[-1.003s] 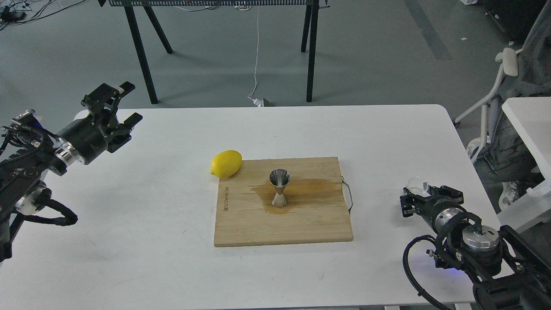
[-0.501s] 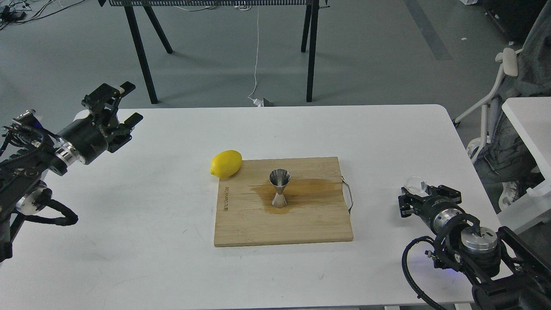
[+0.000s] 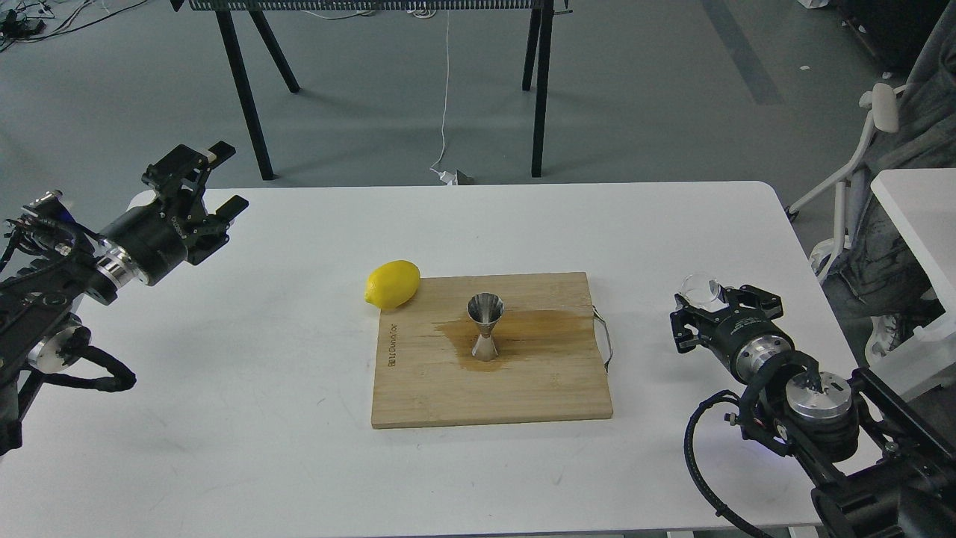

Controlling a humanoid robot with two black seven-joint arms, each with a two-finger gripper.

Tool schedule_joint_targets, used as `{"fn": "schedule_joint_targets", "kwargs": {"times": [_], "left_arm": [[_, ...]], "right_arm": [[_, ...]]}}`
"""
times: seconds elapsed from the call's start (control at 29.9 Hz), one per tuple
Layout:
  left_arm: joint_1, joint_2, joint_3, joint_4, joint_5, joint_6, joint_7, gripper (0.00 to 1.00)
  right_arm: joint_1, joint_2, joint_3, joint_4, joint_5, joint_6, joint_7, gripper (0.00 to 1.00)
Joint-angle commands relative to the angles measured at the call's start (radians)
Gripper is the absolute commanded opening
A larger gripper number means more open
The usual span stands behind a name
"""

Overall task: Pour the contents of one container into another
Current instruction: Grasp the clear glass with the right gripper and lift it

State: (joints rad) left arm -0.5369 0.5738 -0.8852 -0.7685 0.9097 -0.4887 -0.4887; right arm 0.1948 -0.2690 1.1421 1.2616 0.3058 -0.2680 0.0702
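The steel hourglass jigger (image 3: 485, 326) stands upright near the middle of a wooden cutting board (image 3: 523, 388), on a brown wet stain. The small clear glass cup (image 3: 700, 289) is held at the tip of my right gripper (image 3: 709, 302), which is shut on it, to the right of the board and raised above the table. My left gripper (image 3: 216, 179) hovers open and empty over the table's far left corner, well away from the board.
A yellow lemon (image 3: 392, 284) lies against the board's far left corner. A metal handle (image 3: 605, 344) sticks out of the board's right edge. The white table (image 3: 261, 388) holds them all. A second white table (image 3: 919, 217) and a chair stand to the right.
My right gripper has carried the glass cup up and to the left, closer to the board. The left arm and the jigger have not moved.
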Motion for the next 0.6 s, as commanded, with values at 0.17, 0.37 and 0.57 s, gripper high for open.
{"fn": "schedule_joint_targets", "kwargs": {"times": [0.17,0.37,0.57], "left_arm": [[-0.002,-0.012,-0.003,0.0,-0.002,0.0,0.0,0.99],[-0.002,-0.017,-0.006,0.0,-0.002,0.0,0.0,0.99],[-0.002,-0.02,-0.012,0.0,-0.002,0.0,0.0,0.99]], "right_arm": [[0.124,-0.007,-0.111,0.09,-0.094,-0.082,-0.006,0.42],[0.239,0.007,-0.205,0.09,-0.111,-0.123,-0.006,0.42],[0.331,0.04,-0.283,0.085,-0.112,-0.149,-0.004,0.42]]}}
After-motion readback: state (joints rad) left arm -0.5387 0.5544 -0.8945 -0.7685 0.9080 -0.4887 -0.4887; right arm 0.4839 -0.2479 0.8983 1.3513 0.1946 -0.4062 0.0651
